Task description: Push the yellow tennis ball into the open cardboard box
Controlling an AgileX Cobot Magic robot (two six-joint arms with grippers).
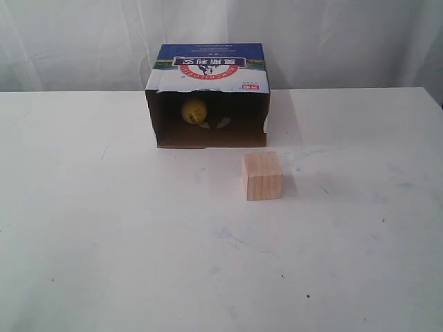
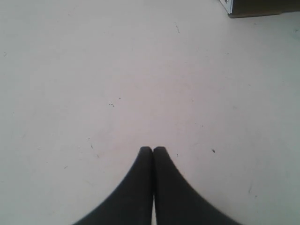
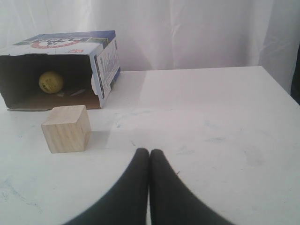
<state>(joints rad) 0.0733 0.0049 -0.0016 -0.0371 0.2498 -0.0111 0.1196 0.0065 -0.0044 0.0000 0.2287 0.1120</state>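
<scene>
The yellow tennis ball lies inside the open cardboard box, toward the back of its dark interior. The box lies on its side at the far middle of the table, its blue printed face on top and its mouth facing the camera. The right wrist view shows the ball inside the box too. My right gripper is shut, empty, over bare table well away from the box. My left gripper is shut and empty over bare table; only a box corner shows there. Neither gripper appears in the exterior view.
A pale wooden cube stands on the white table just in front of the box's right corner, also seen as the cube in the right wrist view. A white curtain hangs behind the table.
</scene>
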